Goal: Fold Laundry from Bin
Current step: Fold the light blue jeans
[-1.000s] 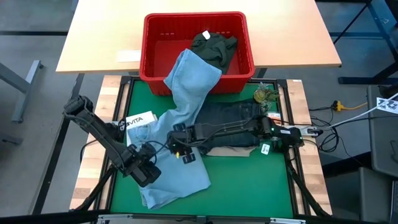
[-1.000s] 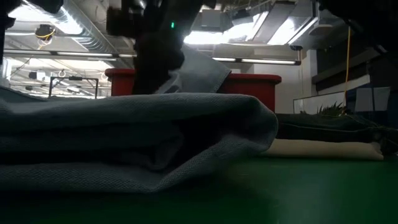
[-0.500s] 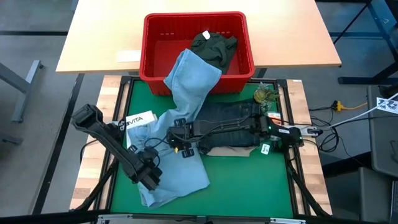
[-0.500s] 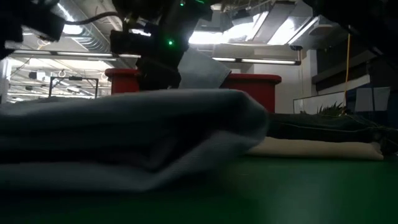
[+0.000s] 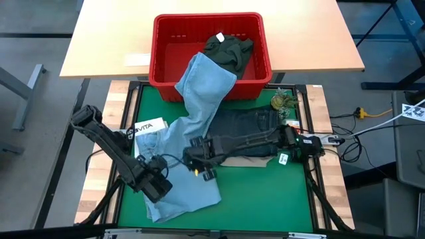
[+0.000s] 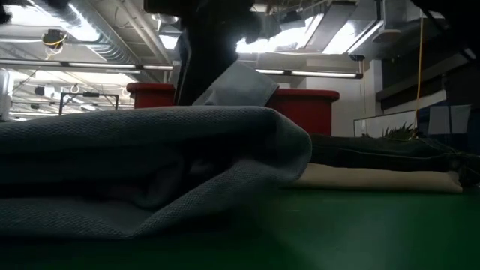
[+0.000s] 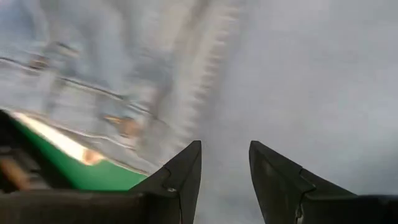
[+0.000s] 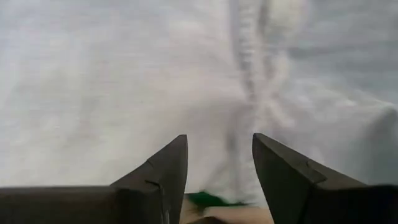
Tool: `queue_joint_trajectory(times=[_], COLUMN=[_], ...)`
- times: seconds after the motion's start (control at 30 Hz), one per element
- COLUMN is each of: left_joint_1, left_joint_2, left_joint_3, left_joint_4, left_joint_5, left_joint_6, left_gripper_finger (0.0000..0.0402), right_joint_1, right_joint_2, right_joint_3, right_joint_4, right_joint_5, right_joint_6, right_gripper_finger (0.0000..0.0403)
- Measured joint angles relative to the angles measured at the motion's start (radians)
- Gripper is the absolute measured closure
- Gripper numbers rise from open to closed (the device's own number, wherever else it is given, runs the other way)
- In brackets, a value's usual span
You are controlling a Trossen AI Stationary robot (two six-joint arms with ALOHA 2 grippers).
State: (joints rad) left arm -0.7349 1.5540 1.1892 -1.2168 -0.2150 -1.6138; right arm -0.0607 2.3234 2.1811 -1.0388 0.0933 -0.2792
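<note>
The left gripper (image 5: 157,186), jaws parted and gripping nothing, is hovering over the light blue jeans (image 5: 182,166). The right gripper (image 5: 202,166), likewise parted and empty, is easing rightward over the jeans, which are trailing from the bin (image 5: 163,79); folding is barely underway.

The light blue jeans (image 5: 189,133) are soft matt denim with a fine woven grain and raised seams. The bin (image 5: 259,46) at twelve o'clock is smooth, slightly glossy red plastic. A dark olive-green piece (image 5: 229,48) inside it looks like dull cloth. The counter (image 5: 265,192) carries a flat matt green mat, edged in pale wood. Both hands' fingers (image 7: 180,177) are dark, smooth plastic with a faint sheen.
</note>
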Motion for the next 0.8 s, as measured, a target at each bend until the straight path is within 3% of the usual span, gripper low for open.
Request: queue_joint_trajectory(times=[0.3,0.53,0.7,0.8], left_joint_1=[-0.108,-0.168,-0.203,-0.223], left_joint_2=[0.013,0.11,0.195,0.237], left_joint_3=[0.026,0.027,0.027,0.027], left_joint_4=[0.334,0.388,0.478,0.485], left_joint_5=[-0.002,0.009,0.182,0.23], left_joint_6=[-0.015,-0.105,-0.105,-0.112], left_gripper_finger=[0.0272,0.0272,0.0272,0.0272], right_joint_1=[0.112,0.149,0.145,0.139], right_joint_2=[0.0,0.012,0.011,0.011], right_joint_3=[0.0,-0.097,-0.21,-0.273], right_joint_4=[-0.026,0.061,0.117,0.159], right_joint_5=[0.01,0.011,0.018,0.031], right_joint_6=[0.046,0.094,0.11,0.122], right_gripper_finger=[0.0224,0.0224,0.0224,0.0224])
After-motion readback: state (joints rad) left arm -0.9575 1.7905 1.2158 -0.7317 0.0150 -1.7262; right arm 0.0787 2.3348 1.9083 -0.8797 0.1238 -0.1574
